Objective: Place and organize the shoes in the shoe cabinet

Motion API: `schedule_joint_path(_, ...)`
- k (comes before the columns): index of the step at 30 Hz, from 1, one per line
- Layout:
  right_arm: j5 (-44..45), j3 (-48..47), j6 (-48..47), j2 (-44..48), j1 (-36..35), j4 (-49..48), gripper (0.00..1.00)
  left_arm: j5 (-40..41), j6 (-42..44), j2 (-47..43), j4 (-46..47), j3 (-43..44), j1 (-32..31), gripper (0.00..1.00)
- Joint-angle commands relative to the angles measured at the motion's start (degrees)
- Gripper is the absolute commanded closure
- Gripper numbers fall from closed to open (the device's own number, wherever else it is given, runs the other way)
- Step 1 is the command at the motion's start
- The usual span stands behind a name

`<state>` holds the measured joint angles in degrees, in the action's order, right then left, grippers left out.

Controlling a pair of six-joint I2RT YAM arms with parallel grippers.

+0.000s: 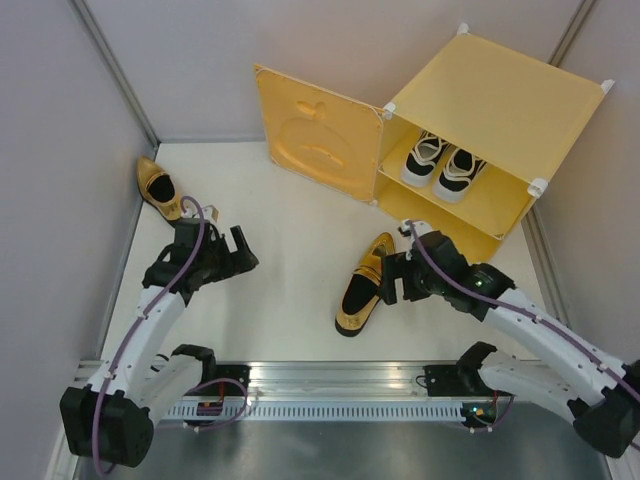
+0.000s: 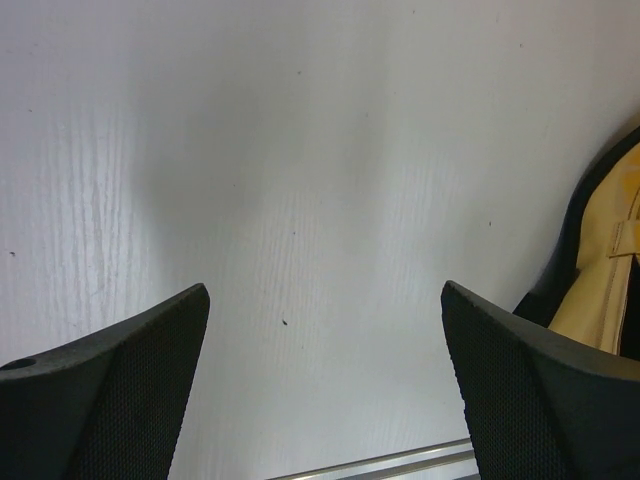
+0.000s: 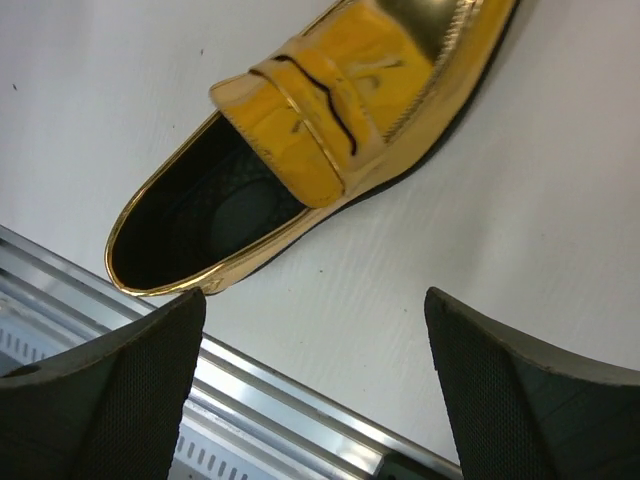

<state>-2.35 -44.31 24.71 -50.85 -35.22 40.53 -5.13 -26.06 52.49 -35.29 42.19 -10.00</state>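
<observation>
Sneakers [image 1: 441,165] are seen inside the cabinet [image 1: 500,100]. Both jaws are spread wide with nothing gripped. The right gripper [image 3: 315,300] is placed beside one gold loafer [image 1: 362,285], and the left gripper [image 2: 325,300] near the other loafer [image 1: 158,187].

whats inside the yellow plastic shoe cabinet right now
The pair of white lace-up sneakers with black trim sits side by side on the inner shelf of the yellow plastic cabinet. Most of the compartment below is covered by that shelf.
</observation>
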Motion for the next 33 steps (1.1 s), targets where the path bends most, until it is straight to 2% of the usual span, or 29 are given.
schedule_joint_path(1,8.93,-1.47,3.68,-5.3,-11.57,-5.64,0.07,-5.31,1.37,-0.72,2.68,-1.41,0.6,0.0)
schedule_joint_path(4,14.64,-4.81,3.33,-10.4,-20.63,-6.43,0.1,-6.03,1.71,-0.11,3.12,-1.33,0.6,0.0)
schedule_joint_path(7,16.06,-7.88,2.8,-14.52,-26.71,-7.04,0.15,-4.21,4.18,-0.54,-0.04,0.34,0.6,0.0)
schedule_joint_path(13,17.64,-13.16,1.66,-22.69,-34.11,-8.45,0.24,-3.05,3.92,-4.41,0.84,-1.24,0.6,0.0)
schedule_joint_path(18,17.03,-13.08,2.1,-27.45,-34.74,-10.65,0.33,-3.14,4.27,-5.46,0.31,-0.97,0.6,0.01)
schedule_joint_path(26,18.79,-11.59,2.45,-32.99,-34.74,-11.44,0.44,-2.96,3.56,-12.06,0.22,-3.0,0.6,0.01)
schedule_joint_path(30,21.41,-10.53,3.06,-34.66,-34.65,-12.41,0.55,-4.62,3.92,-10.75,0.22,-3.0,0.59,0.01)
schedule_joint_path(33,23.61,-9.83,3.15,-35.02,-34.65,-11.45,0.67,-5.07,4.09,-10.48,0.22,-3.0,0.6,0.01)
